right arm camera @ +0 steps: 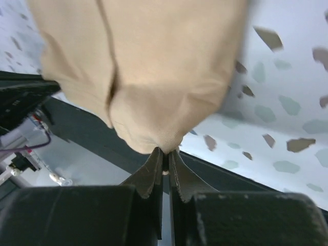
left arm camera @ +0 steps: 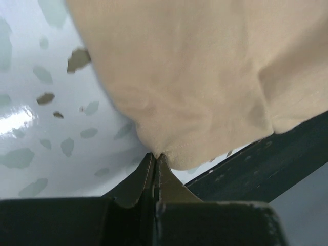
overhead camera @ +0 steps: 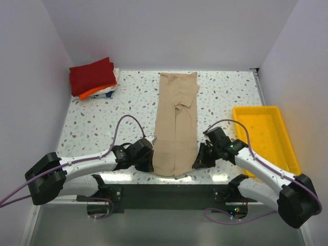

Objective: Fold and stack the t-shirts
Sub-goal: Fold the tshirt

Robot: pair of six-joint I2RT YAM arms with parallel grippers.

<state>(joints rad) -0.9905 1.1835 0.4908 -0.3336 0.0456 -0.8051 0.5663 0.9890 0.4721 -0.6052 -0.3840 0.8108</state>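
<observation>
The tan t-shirt [overhead camera: 177,125] lies on the speckled table, folded into a long narrow strip running from the back toward the near edge. My left gripper [overhead camera: 149,160] is shut on its near left corner; in the left wrist view the tan cloth [left arm camera: 205,87] is pinched at the fingertips [left arm camera: 156,157]. My right gripper [overhead camera: 199,160] is shut on the near right corner, with the cloth [right arm camera: 154,77] bunched at its fingertips [right arm camera: 165,151]. A stack of folded t-shirts [overhead camera: 94,78], dark red on top of orange and white, sits at the back left.
A yellow plastic tray [overhead camera: 265,137] stands at the right side of the table. The table's dark front edge [overhead camera: 169,187] runs just in front of the shirt's near hem. White walls close in the left, back and right.
</observation>
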